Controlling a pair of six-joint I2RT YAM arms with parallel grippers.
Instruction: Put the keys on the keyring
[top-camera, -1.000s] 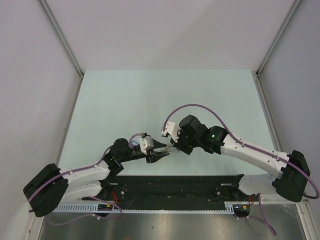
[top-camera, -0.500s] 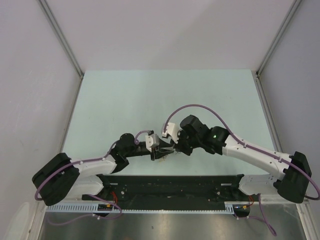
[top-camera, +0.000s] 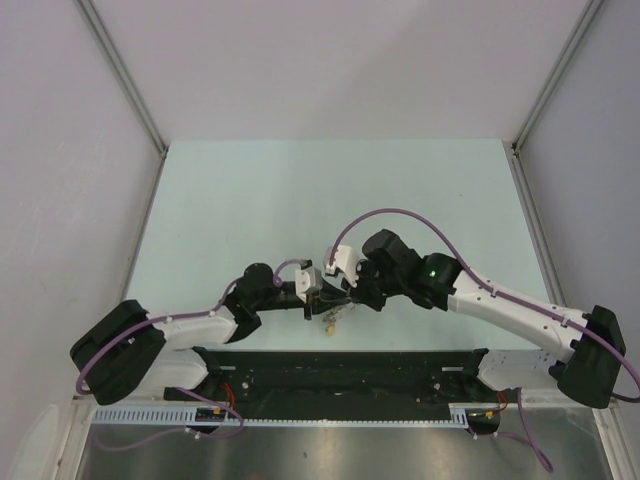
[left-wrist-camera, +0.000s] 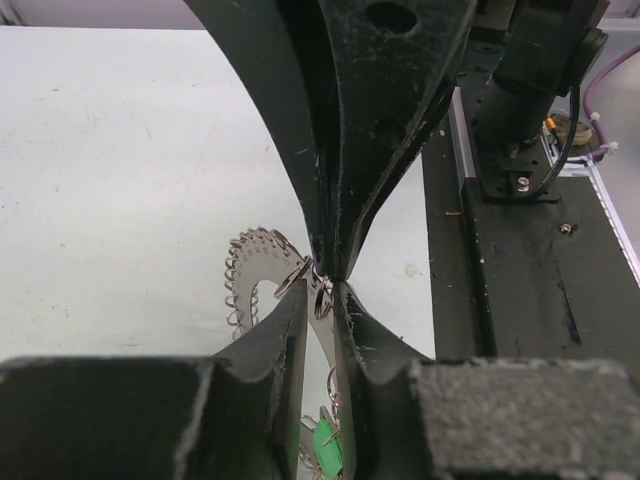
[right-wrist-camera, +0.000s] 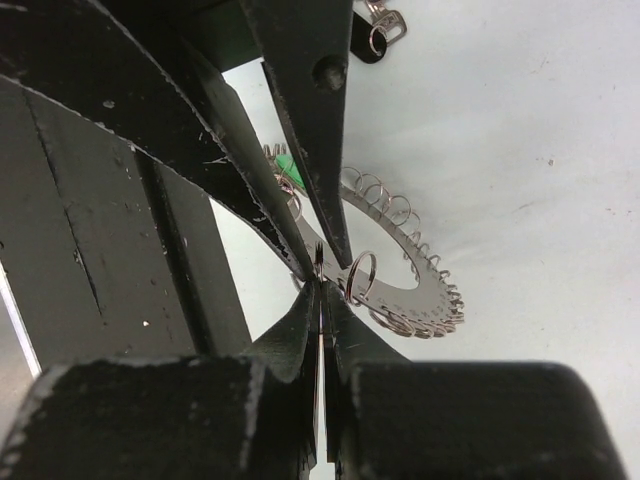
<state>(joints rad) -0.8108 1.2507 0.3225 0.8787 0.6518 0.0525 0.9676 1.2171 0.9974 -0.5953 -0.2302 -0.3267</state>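
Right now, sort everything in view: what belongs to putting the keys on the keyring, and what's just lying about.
Job in hand: keyring; its green tag; small split ring; black-tagged key, probably; left claw; right claw.

Just lying about: black base plate; purple cable; white cable duct.

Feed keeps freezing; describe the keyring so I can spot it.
At the table's near middle, the left gripper and right gripper meet tip to tip. The keyring is at those tips: a flat grey ring fringed with silvery loops, with a green tag.
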